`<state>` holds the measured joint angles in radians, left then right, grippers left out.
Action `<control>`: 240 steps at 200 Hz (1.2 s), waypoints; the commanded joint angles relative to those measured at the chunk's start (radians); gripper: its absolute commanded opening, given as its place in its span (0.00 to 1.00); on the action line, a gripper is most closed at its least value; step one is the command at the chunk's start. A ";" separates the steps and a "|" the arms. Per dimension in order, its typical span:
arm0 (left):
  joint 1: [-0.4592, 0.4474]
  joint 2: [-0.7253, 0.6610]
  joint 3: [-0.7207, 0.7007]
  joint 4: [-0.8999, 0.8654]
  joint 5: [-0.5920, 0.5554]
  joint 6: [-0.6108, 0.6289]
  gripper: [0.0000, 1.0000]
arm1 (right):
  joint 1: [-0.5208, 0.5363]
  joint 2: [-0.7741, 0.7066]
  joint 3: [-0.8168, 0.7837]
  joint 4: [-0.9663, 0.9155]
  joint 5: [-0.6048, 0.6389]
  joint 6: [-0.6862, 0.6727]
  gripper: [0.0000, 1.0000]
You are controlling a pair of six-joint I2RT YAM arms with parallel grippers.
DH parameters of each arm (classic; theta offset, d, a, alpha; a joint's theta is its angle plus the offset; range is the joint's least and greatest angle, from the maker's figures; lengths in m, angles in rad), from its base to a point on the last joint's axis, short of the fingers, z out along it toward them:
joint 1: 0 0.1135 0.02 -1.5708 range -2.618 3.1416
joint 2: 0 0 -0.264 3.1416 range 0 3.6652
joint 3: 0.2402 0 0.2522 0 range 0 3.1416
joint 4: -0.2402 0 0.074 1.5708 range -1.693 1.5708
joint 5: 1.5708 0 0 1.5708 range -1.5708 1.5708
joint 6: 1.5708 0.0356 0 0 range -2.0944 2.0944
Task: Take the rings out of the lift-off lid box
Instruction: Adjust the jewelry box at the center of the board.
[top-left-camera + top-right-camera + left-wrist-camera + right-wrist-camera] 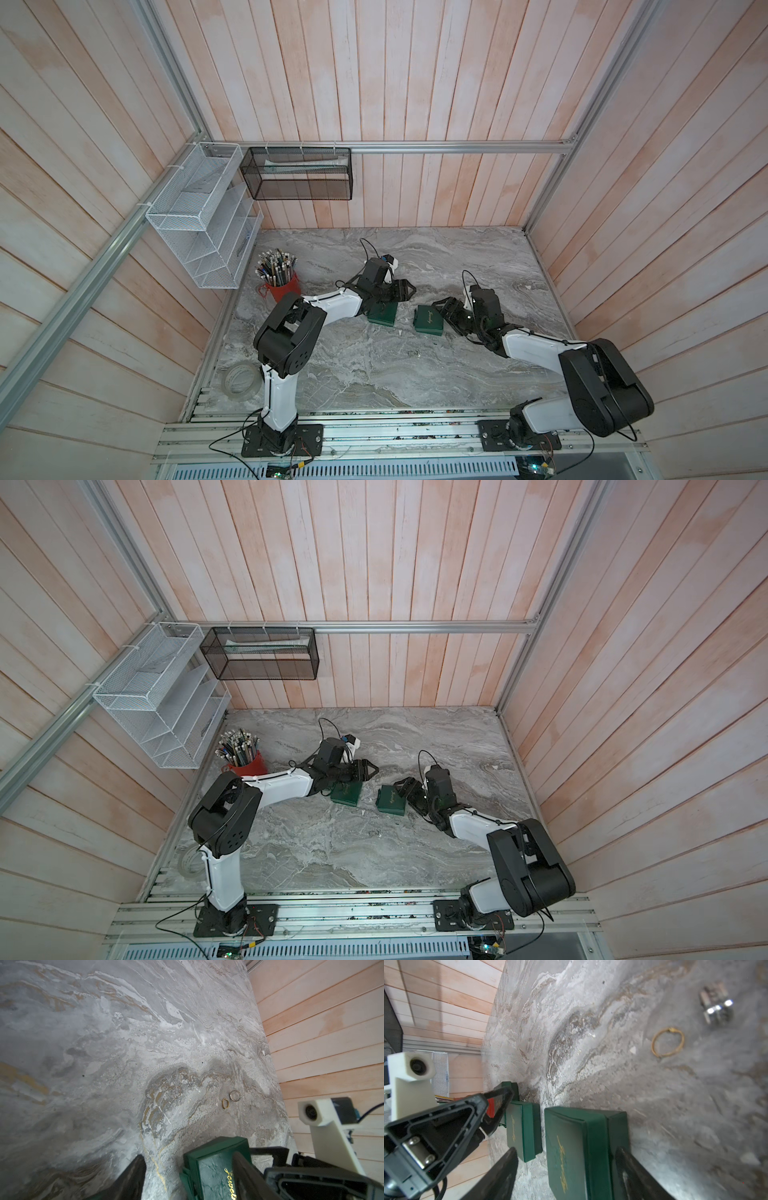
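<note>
Gold and silver rings on the table

A small gold ring (225,1103) and a silver ring (235,1095) lie just beside each other on the marble table (104,1053), beyond a green box (212,1167). The left tool (188,1157) hangs open behind and to the left of that box. The right tool (565,1149) stands open by the same green box (577,1157).

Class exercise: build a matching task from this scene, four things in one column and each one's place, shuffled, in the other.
Things:
1 pen cup
2 tape roll
3 black mesh basket
4 rings

Places:
a hung on the back rail
b on the table, outside the green boxes
c front left corner
d back left corner

Pairs: 1-d, 2-c, 3-a, 4-b
</note>
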<state>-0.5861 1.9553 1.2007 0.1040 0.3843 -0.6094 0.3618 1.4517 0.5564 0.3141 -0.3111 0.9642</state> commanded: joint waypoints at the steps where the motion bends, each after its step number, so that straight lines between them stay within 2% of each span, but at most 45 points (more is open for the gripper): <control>1: 0.003 -0.033 -0.013 0.012 -0.001 0.008 0.68 | -0.009 0.024 0.052 -0.152 -0.001 -0.113 0.72; 36: 0.003 -0.052 -0.047 0.019 0.024 -0.016 0.68 | -0.009 0.041 0.099 -0.290 0.055 -0.193 0.66; 68: 0.002 -0.094 -0.102 0.040 0.049 -0.050 0.68 | -0.005 0.057 0.118 -0.329 0.061 -0.249 0.61; 126: -0.024 -0.100 -0.145 0.025 0.106 -0.072 0.68 | -0.003 0.070 0.093 -0.280 0.015 -0.254 0.53; 213: -0.055 -0.027 -0.166 0.103 0.182 -0.154 0.68 | -0.031 0.095 0.052 -0.207 -0.059 -0.234 0.50; 240: -0.063 -0.002 -0.173 0.135 0.205 -0.187 0.69 | -0.036 0.091 0.021 -0.160 -0.079 -0.207 0.45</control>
<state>-0.6399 1.9186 1.0431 0.1852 0.5491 -0.7567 0.3359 1.5246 0.6228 0.1448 -0.3737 0.7380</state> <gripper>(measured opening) 0.681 0.463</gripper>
